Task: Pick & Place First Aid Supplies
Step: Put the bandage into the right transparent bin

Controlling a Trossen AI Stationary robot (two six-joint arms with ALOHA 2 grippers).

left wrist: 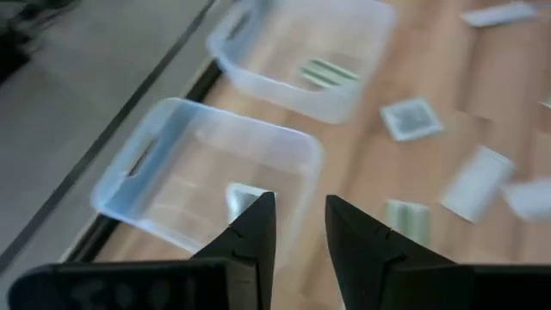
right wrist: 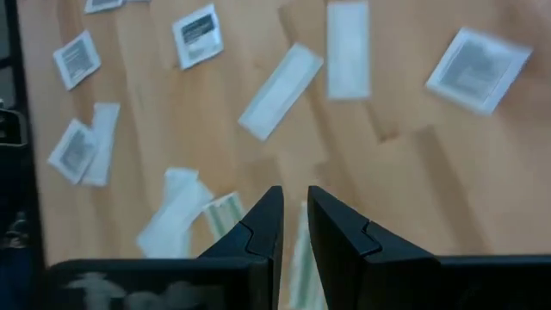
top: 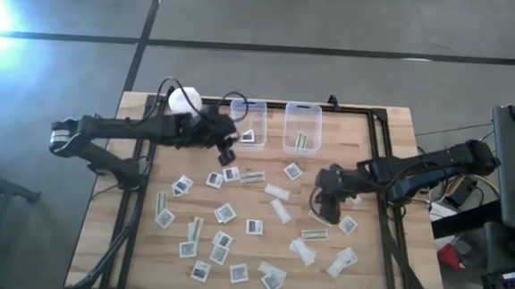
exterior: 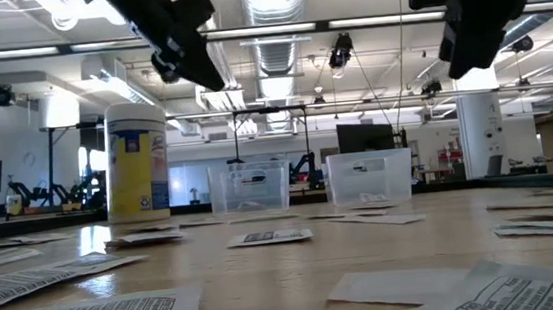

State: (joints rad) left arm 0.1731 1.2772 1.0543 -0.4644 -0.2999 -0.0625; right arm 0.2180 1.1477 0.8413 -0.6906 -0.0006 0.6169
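Note:
Many flat white first aid packets (top: 225, 212), some square and some narrow strips, lie scattered on the wooden table (top: 366, 268). My left gripper (left wrist: 300, 226) hovers open just short of the left clear bin (top: 248, 124), nothing between its fingers. A square packet (left wrist: 244, 198) lies in that bin. The right bin (top: 302, 128) holds greenish strips (left wrist: 327, 72). My right gripper (right wrist: 294, 215) hangs above the packets at the table's right, fingers nearly together above a pale greenish strip (right wrist: 299, 258). My right gripper holds nothing between its two fingers, which slant down from the table's right side. The strip shows only in the narrow gap between them, running along the fingers. Part of it is hidden by the fingers; it lies on the table.
A yellow container with a white lid (top: 185, 100) stands at the far left, beside my left arm. A dark frame (top: 378, 143) borders the table. Another greenish strip (top: 315, 233) and white packets (top: 300, 250) lie under and near my right gripper.

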